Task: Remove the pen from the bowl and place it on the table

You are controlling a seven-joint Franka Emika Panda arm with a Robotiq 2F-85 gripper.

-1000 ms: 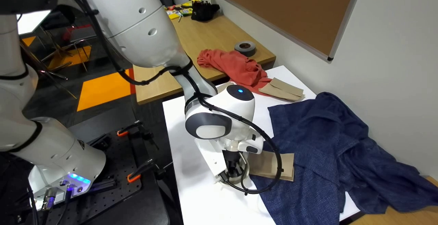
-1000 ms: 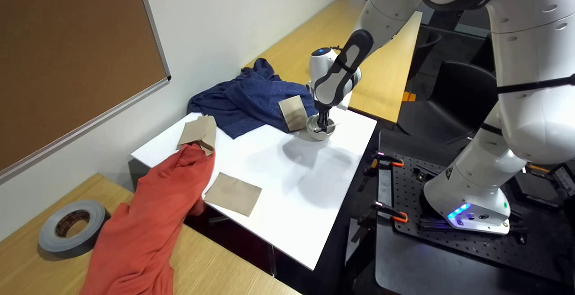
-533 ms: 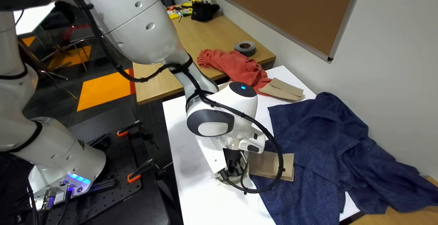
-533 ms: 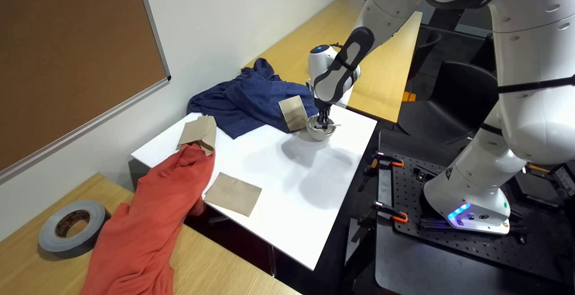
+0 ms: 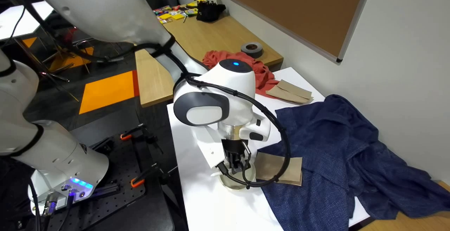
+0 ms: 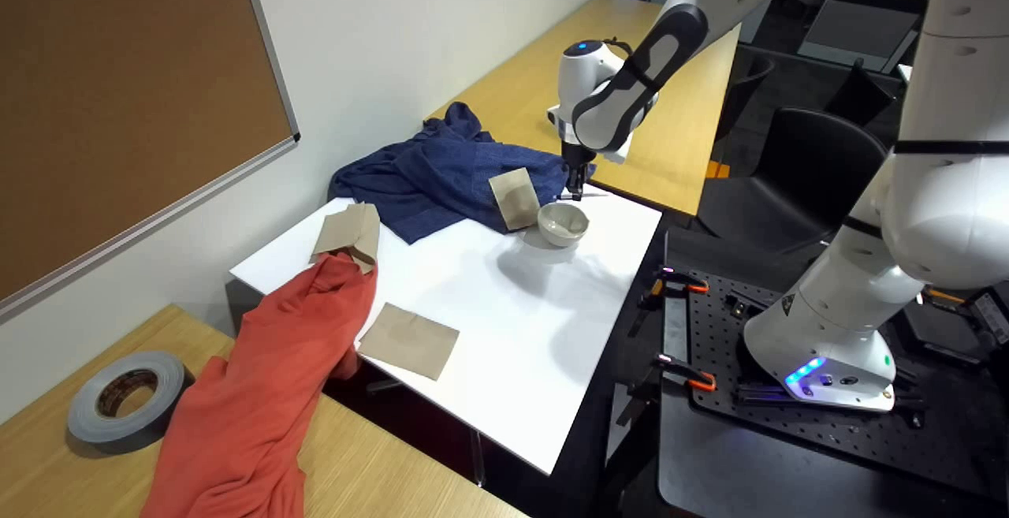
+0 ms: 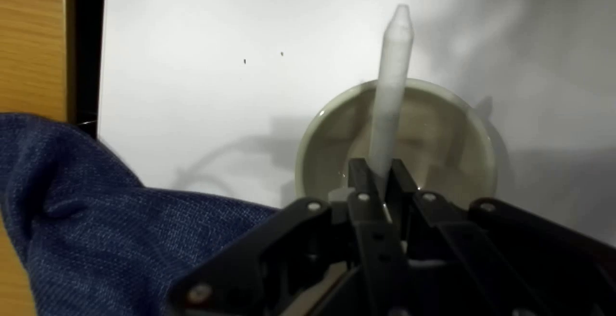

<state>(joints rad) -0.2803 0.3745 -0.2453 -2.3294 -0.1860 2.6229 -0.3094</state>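
Note:
The pen (image 7: pixel 392 80) is a thin pale stick with a tapered tip in the wrist view. In an exterior view it shows as a thin light line (image 6: pixel 593 195). My gripper (image 7: pixel 383 171) is shut on the pen near its middle and holds it roughly level above the bowl. The small off-white bowl (image 6: pixel 560 236) stands upright on the white table (image 6: pixel 473 297), just below the gripper (image 6: pixel 576 193). In the wrist view the bowl (image 7: pixel 450 114) lies behind the fingertips, its near part hidden. In an exterior view the wrist and cable partly cover the bowl (image 5: pixel 232 184).
A navy cloth (image 6: pixel 449 171) and a brown paper piece (image 6: pixel 516 199) lie beside the bowl. Another brown paper (image 6: pixel 410 340) lies near the table's edge. A red cloth (image 6: pixel 260 392) hangs onto a wooden desk with a tape roll (image 6: pixel 126 401). The robot's base plate stands beside the table.
My gripper has risen out of the bowl with the pen in it and now holds it above the rim. The bowl has stayed in place.

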